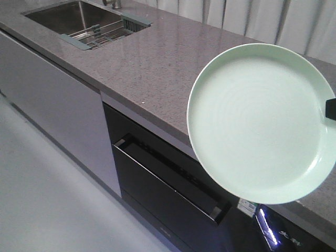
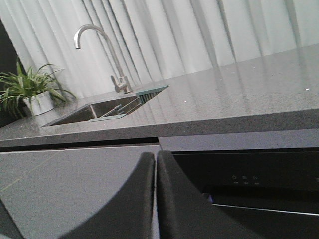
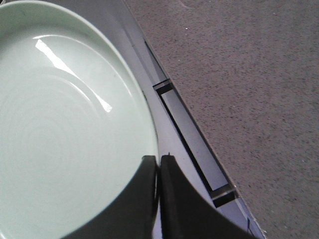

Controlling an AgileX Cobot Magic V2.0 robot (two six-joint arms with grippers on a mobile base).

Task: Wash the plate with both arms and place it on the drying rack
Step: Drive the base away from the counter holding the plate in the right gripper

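Note:
The pale mint-green plate [image 1: 260, 123] hangs in the air over the counter's front edge, its ringed inner face toward the front camera. My right gripper [image 3: 158, 159] is shut on the plate [image 3: 65, 129] at its rim; a black tip of it shows at the plate's right side [image 1: 331, 108]. The left gripper [image 2: 155, 157] is shut with nothing between its fingers, above counter height, well short of the sink. The drying rack [image 1: 100, 32] of thin metal rods with grey-teal end pieces spans the sink at far left, and appears again in the left wrist view [image 2: 127, 102].
A steel sink [image 1: 65, 14] is sunk in the speckled grey counter [image 1: 152, 63] with a curved tap [image 2: 99, 45] behind it. A potted plant [image 2: 32, 92] stands left of the sink. Below the counter is a black dishwasher front [image 1: 168, 184]. White curtains hang behind.

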